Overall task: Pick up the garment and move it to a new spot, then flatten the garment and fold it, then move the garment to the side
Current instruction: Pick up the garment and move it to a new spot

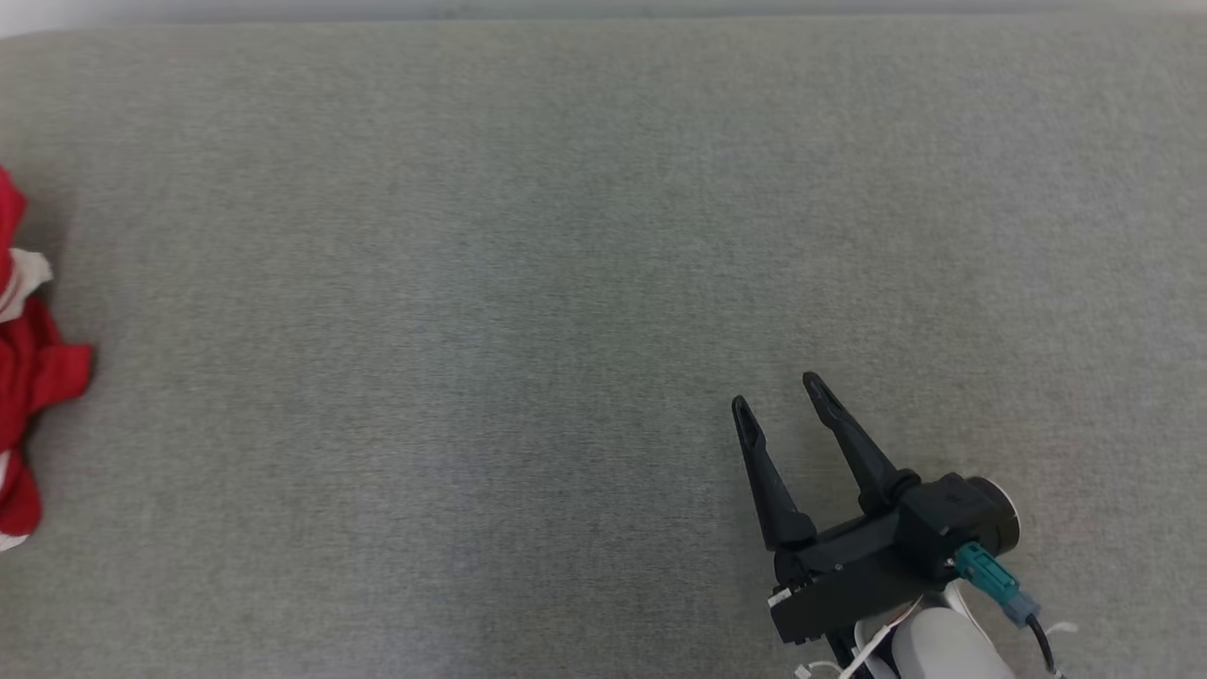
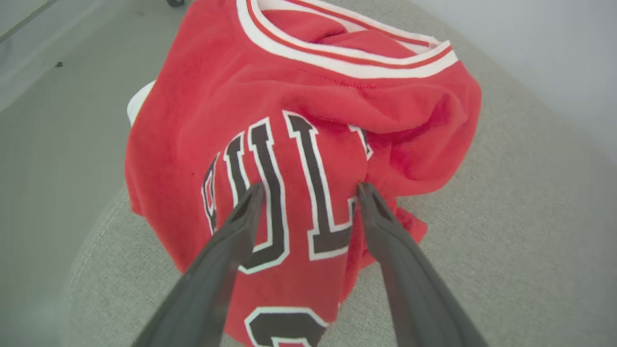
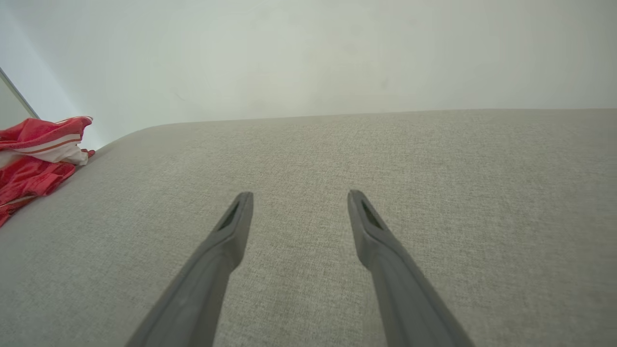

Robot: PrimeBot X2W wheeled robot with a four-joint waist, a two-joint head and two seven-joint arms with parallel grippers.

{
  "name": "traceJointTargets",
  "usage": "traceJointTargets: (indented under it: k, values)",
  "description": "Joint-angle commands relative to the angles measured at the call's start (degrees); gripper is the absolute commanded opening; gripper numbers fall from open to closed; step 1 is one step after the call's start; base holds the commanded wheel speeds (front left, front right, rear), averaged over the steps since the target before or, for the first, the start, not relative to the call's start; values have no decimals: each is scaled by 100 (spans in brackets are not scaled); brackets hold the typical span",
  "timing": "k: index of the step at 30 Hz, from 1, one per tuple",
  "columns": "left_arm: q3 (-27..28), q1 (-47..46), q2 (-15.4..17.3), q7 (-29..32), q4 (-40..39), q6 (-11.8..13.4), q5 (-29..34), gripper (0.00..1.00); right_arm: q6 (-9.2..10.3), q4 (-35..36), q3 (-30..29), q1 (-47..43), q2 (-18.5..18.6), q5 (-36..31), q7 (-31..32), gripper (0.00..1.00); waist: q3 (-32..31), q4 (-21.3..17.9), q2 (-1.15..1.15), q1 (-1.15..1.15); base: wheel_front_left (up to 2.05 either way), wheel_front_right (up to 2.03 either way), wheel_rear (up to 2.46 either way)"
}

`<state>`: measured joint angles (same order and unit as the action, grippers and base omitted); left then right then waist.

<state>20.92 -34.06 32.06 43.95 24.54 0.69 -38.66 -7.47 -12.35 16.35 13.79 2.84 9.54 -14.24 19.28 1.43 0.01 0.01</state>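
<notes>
Two grippers are hanging over one gray cushion (image 1: 471,236). The right gripper (image 1: 775,392) is poised above bare fabric. Its pale forearm is coming in from the near edge, and its two dark fingers are pointing away and slightly leftward. Its jaws are standing wide apart and gripping nothing.

The left gripper (image 2: 311,185) is reaching down at the one garment (image 2: 299,96), a red jersey with white-and-red trim and black lettering. Its jaws are likewise spread wide and closing on nothing. The lettered chest is lying straight ahead of the two fingertips and spanning the gap between them; whether the tips are touching the cloth I cannot tell.

The jersey is lying crumpled, with its collar bunching up beyond the left jaws. It is sitting far off to the left of the right jaws, at the cushion's rounded left end. Past that end the seat is dropping away to a gray floor (image 2: 48,120).

Ahead of the right jaws the cushion is running bare to its far edge, where a pale wall (image 3: 308,58) is rising. Open room is stretching on both sides of them.
</notes>
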Motion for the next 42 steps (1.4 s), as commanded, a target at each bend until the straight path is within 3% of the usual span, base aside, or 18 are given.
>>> traceJointTargets:
  k: [1, 8, 9, 11, 22, 29, 37, 42]
  values:
    - [-32, 104, 92, -57, 39, 29, 112, 100, -5, -2, 5, 65, 7, 33, -40, 100, 267, -292, -1, -1, 0, 0, 0]
    - [-242, 309, 407, -314, 390, 116, 620, 100, -5, -84, 66, 137, 7, 116, -69, 100, 180, -354, -1, -1, 0, 0, 0]
    - [-265, 333, 420, -310, 438, 126, 630, 87, -5, -99, 65, 127, 6, 130, -73, 100, 161, -357, -1, -1, 0, 0, 0]
    - [-283, 368, 455, -356, 521, 117, 661, 0, -5, -129, 54, 111, 7, 147, -79, 100, 119, -355, -1, -1, 0, 0, 0]
    - [-207, 70, 375, -508, 454, -170, 318, 0, -5, -319, 24, -146, 7, 261, -92, 100, -526, -174, -1, -1, 0, 0, 0]
    - [-364, -373, 384, -482, -154, -328, 200, 0, -5, -450, 41, -375, 8, 410, -97, 100, -1212, -168, -1, -1, 0, 0, 0]
    - [-829, -934, -129, -210, -1243, -404, -104, 0, -5, -474, -139, -846, 8, 400, -91, 100, -1989, -501, -1, -1, 0, 0, 0]
    - [-1279, -1318, -751, -80, -1928, -333, -312, 0, -5, -384, -273, -1015, 8, 304, -59, 100, -2192, -938, -1, -1, 0, 0, 0]
